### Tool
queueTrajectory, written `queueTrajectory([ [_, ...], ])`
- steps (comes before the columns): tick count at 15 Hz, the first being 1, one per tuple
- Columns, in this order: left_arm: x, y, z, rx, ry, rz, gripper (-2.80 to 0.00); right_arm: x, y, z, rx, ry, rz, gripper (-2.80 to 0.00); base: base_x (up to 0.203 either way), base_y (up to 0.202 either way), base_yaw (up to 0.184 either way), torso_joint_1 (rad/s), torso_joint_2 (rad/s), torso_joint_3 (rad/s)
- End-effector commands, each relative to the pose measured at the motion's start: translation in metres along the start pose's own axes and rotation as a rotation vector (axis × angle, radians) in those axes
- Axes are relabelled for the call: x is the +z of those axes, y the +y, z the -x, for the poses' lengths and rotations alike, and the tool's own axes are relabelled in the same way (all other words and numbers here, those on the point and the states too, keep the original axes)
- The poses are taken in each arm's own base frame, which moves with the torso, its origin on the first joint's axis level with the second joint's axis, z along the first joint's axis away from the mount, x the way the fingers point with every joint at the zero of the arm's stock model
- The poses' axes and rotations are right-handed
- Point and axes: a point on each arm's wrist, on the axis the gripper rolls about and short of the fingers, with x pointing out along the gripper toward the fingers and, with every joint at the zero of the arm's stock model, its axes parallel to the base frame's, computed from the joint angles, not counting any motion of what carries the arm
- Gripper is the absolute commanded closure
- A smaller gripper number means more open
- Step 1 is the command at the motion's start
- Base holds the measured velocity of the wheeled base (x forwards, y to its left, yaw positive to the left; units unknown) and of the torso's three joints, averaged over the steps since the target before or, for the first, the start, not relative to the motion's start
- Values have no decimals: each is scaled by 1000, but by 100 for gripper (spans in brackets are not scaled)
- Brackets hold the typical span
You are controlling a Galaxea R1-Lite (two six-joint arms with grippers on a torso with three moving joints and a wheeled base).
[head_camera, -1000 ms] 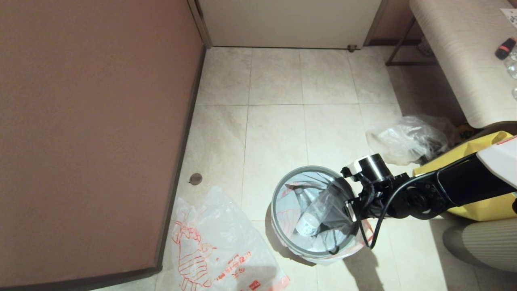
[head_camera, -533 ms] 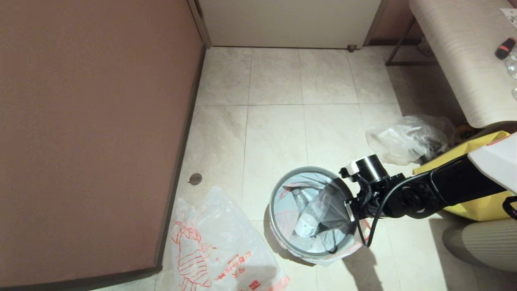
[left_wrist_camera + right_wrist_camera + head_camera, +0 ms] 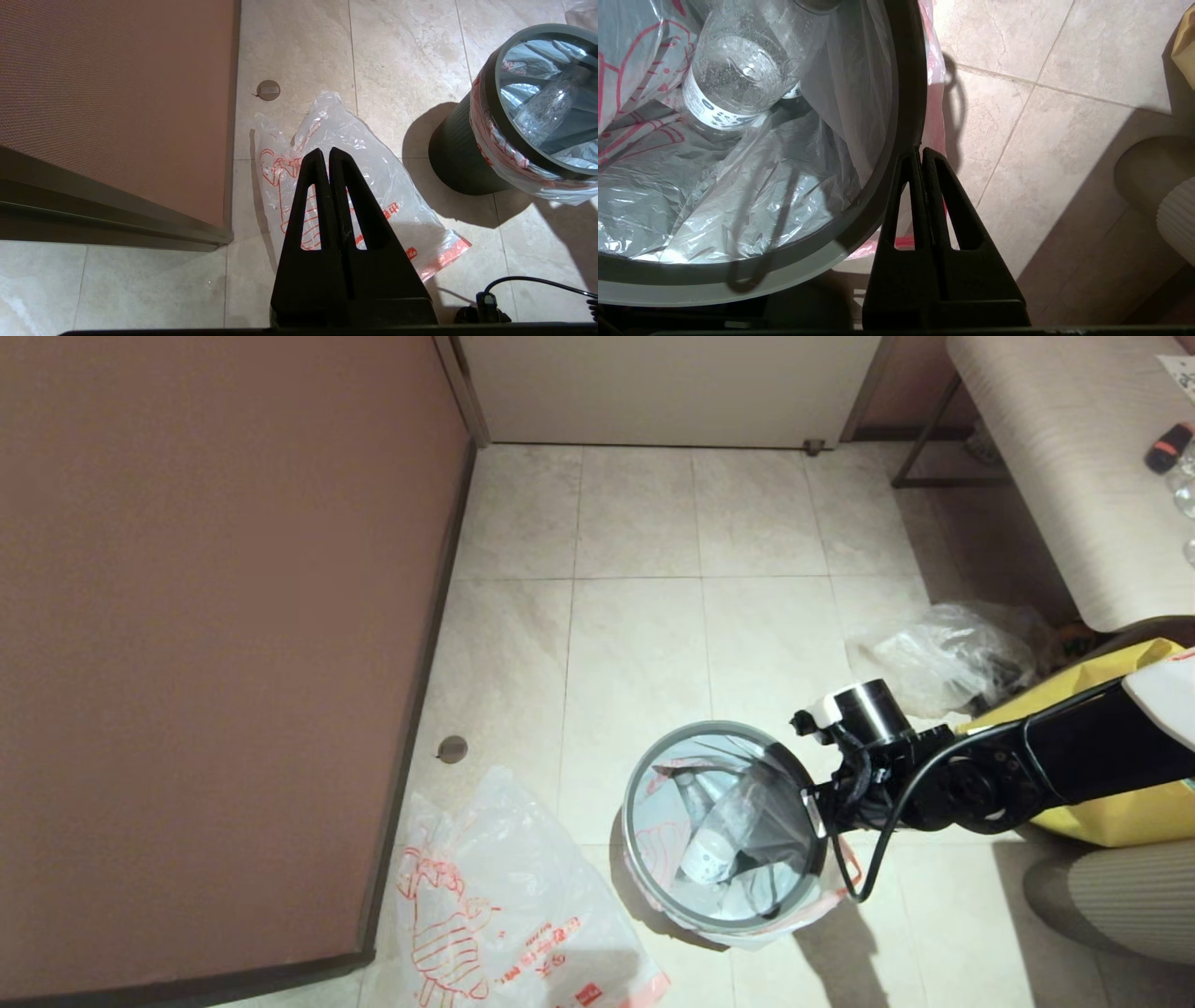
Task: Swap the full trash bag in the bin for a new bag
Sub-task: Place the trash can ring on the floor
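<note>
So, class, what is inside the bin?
The bin is lined by the full trash bag, its hem folded over the grey ring. A clear plastic bottle lies inside. Anything beneath it is hidden.

New bag (image 3: pixel 509 915) on floor left of bin (image 3: pixel 644 859).

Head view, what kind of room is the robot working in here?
Probably an indoor room in a home or hotel, judging by the beige floor tiles, the brown wall, a pale bench and a small bin lined with a full trash bag.
</note>
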Motion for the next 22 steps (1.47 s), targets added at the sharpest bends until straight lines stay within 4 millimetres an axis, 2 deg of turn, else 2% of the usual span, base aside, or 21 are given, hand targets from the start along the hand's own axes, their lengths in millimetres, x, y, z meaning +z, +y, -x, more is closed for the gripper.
queueTrajectory([
  [1, 0, 0, 0, 0, -1, 1, 0, -1, -1, 2, -3, -1, -1, 0, 0, 0, 0, 0, 0, 0],
  [2, 0, 0, 0, 0, -1, 1, 0, -1, 0, 0, -3, 2, -2, -280, 0, 0, 0, 0, 0, 0],
  [6, 0, 0, 0, 0, -1, 1, 0, -4, 4, -12, -1, 20, 1, -280, 0, 0, 0, 0, 0, 0],
  [10, 0, 0, 0, 0, -1, 1, 0, -10, 4, -35, -13, 38, -5, -280, 0, 0, 0, 0, 0, 0],
  [11, 0, 0, 0, 0, -1, 1, 0, -12, 4, -39, -14, 40, -8, 0, 0, 0, 0, 0, 0, 0],
  [13, 0, 0, 0, 0, -1, 1, 0, -10, 4, -38, -14, 28, -13, 0, 0, 0, 0, 0, 0, 0],
  [18, 0, 0, 0, 0, -1, 1, 0, 2, -2, -10, -8, -31, -16, 0, 0, 0, 0, 0, 0, 0],
  [22, 0, 0, 0, 0, -1, 1, 0, 0, -3, 4, -2, -15, -4, 0, 0, 0, 0, 0, 0, 0],
])
